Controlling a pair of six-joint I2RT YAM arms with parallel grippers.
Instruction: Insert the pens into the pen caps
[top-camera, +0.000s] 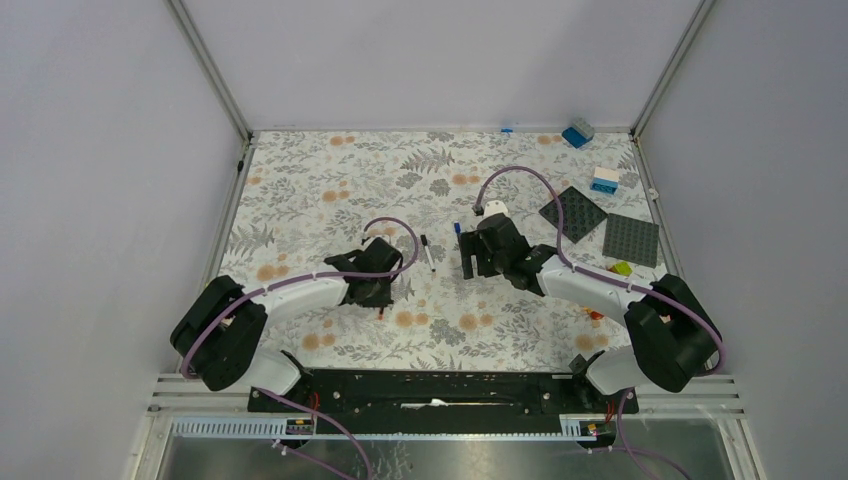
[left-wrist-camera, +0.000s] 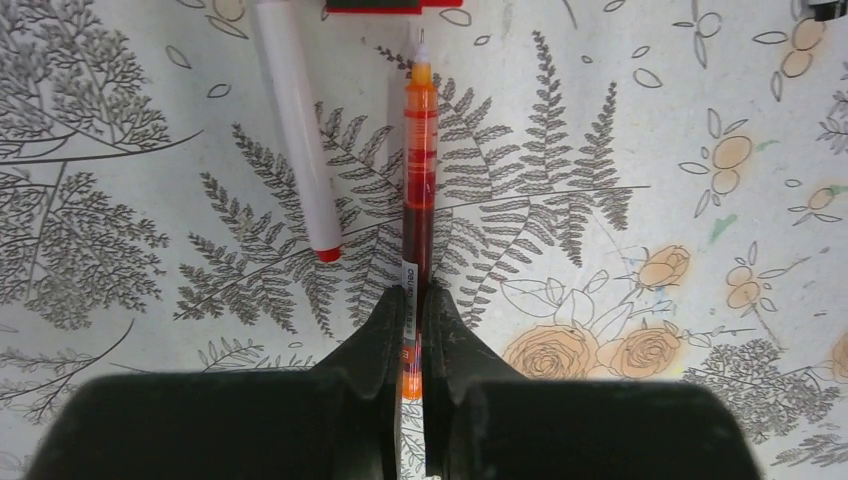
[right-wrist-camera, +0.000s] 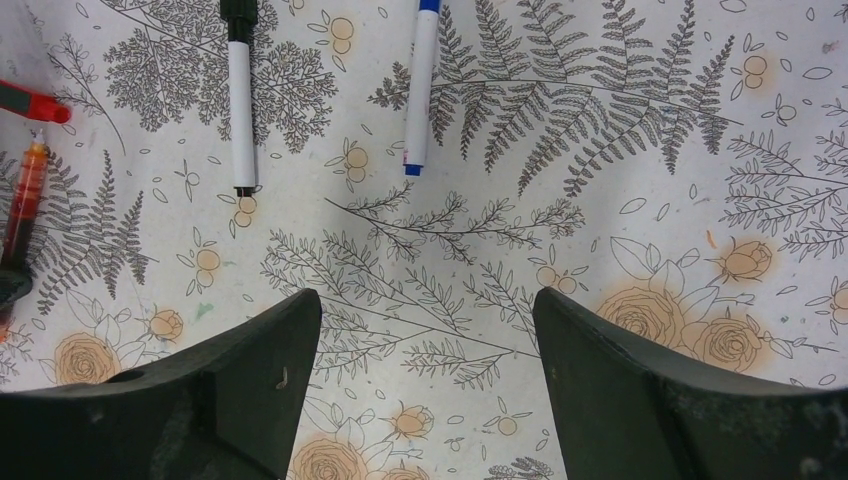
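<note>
Here's the translucent red-orange pen (left-wrist-camera: 418, 170) with its fine tip bare. It lies flat on the floral-patterned tabletop (top-camera: 330, 180), left of centre, and the left fingers (left-wrist-camera: 392, 325) are pressed together on its rear end. The tip points away from them, just short of a small red plastic cap (left-wrist-camera: 390, 6) that lies crosswise beyond it. We see a sliver of tabletop between tip and cap, so they are not touching.

Just to the left of the held pen in the left wrist view lies a white-barrelled pen with a red end (left-wrist-camera: 300, 130), slightly angled and not touching it.

Over to the right wrist view: the right fingers (right-wrist-camera: 250, 380) are spread wide apart and grip nothing, with bare tabletop between them. Beyond them lie a white pen with black ends (right-wrist-camera: 240, 110) and a white pen with blue ends (right-wrist-camera: 420, 90), side by side and apart. We cannot tell whether either is capped. The red cap and the red-orange pen sit at the left edge of that view.

From above, the black-ended and blue-ended pens lie mid-tabletop between the two arms, and the left arm's wrist hides most of the held pen.

Further out on the right are a dark grey studded baseplate (top-camera: 573, 213) and a second grey baseplate (top-camera: 631, 240). There is a white-and-blue toy brick (top-camera: 604, 180) beyond them and a blue toy brick (top-camera: 577, 132) in the far right corner.
</note>
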